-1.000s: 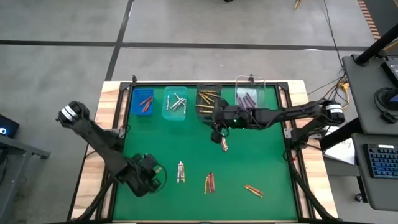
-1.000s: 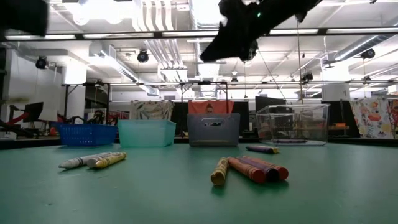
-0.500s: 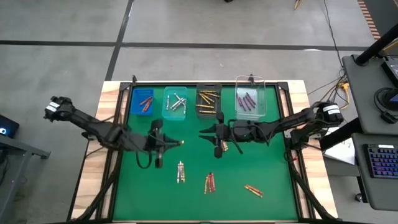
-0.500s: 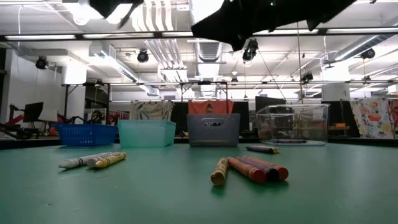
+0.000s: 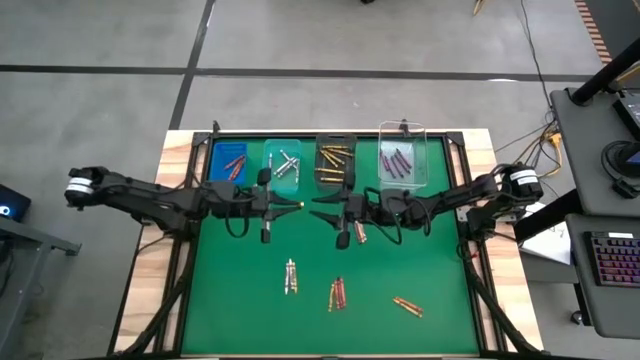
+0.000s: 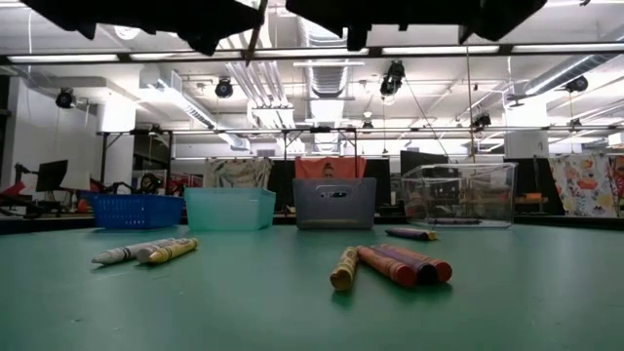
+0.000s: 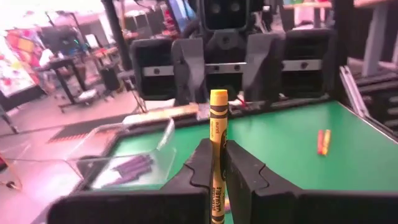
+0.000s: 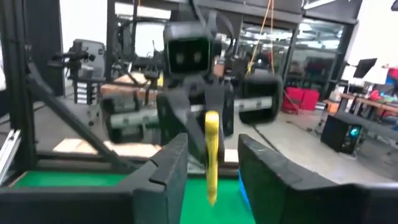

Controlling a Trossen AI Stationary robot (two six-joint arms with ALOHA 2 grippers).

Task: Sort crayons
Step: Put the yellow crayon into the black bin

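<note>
Both arms meet above the middle of the green counter (image 5: 430, 290), facing each other tip to tip. The left claw (image 7: 218, 163) is clamped shut on a yellow crayon (image 7: 218, 134), held at its lower half so that the upper half stands clear beyond the fingertips. The right claw (image 8: 210, 163) stands with its fingers partly open just in front of that crayon; from its own wrist view the stick hangs in the gap between them, touching neither as far as I can tell. Judged from this, a hand-over is in progress. The loose crayons (image 5: 338, 293) lie in small clusters on the near half of the counter: a pair to the left, a bunch in the middle, one or two to the right. Others are already lying in the four bins (image 5: 283, 165) ranged along the far edge. A crayon of this kind should handle as light, stiff and brittle, its paper wrapper giving fair friction while bare wax would slip. The receiving grip belongs on the free upper half, square across the shaft and clear of the left fingers. Excess squeeze or any twisting pull between the claws risks snapping it.
</note>
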